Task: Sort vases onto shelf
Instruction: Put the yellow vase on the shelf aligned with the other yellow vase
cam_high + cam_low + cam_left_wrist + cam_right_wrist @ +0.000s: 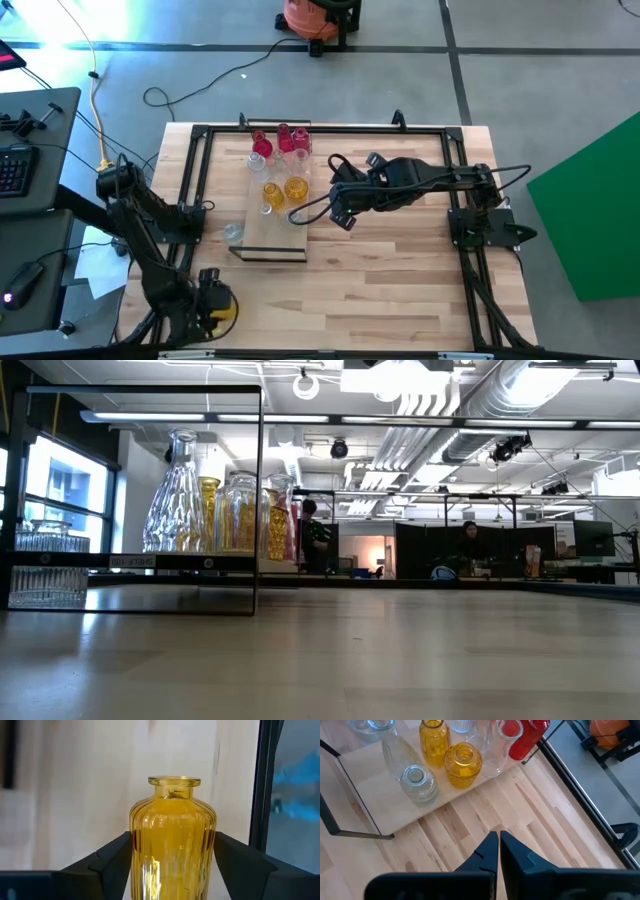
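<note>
The shelf (285,235) is a light-wood board with a black frame, lying mid-table. Red vases (283,140) stand at its far end, amber-yellow vases (295,187) and clear ones (419,782) nearer. One clear vase (233,232) stands on the table at the shelf's left edge. My left gripper (213,303) is at the table's near left corner, shut on an amber-yellow ribbed vase (172,845). My right gripper (498,840) is shut and holds nothing. It hovers over the bare table just right of the shelf (338,208). My left gripper holds the amber-yellow vase by its ribbed body (142,850), below the shoulder, pinched between the two fingers (117,857), one on each side. The neck and rim (174,782) stick out beyond the fingertips. Whether the vase is lifted clear does not show.
A black frame (195,170) runs around the tabletop. The right arm (430,180) reaches across the table's right half toward the shelf. In the low view the shelf's black frame (260,490) rises above the vases. Bare wood lies near and right of the shelf.
</note>
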`<state>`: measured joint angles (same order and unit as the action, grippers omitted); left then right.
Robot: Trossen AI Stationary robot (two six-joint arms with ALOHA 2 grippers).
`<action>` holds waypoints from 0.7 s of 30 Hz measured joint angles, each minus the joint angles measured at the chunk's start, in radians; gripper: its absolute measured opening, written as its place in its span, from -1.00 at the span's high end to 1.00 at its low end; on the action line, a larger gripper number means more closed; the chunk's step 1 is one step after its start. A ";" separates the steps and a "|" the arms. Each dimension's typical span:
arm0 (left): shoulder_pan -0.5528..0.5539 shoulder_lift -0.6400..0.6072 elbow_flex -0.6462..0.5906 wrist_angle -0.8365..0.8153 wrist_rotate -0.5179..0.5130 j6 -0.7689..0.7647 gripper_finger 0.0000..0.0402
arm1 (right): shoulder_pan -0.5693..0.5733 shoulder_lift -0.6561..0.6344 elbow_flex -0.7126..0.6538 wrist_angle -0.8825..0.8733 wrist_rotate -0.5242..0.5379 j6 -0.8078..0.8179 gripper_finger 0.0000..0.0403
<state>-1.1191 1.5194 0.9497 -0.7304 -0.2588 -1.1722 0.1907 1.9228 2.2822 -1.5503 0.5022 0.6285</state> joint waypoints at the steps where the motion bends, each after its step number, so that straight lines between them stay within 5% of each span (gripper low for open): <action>1: 0.000 -0.011 0.000 -0.001 -0.032 -0.004 -0.23 | 0.000 0.000 0.000 0.000 0.000 0.001 1.00; 9: 0.000 -0.071 0.003 0.004 -0.271 -0.063 -0.20 | 0.000 0.000 0.000 0.001 -0.005 0.022 1.00; 21: -0.002 -0.078 0.003 -0.007 -0.285 -0.084 0.01 | 0.000 0.000 0.000 0.002 -0.016 0.021 1.00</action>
<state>-1.1210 1.4414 0.9527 -0.7372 -0.5442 -1.2567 0.1906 1.9228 2.2822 -1.5486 0.4862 0.6495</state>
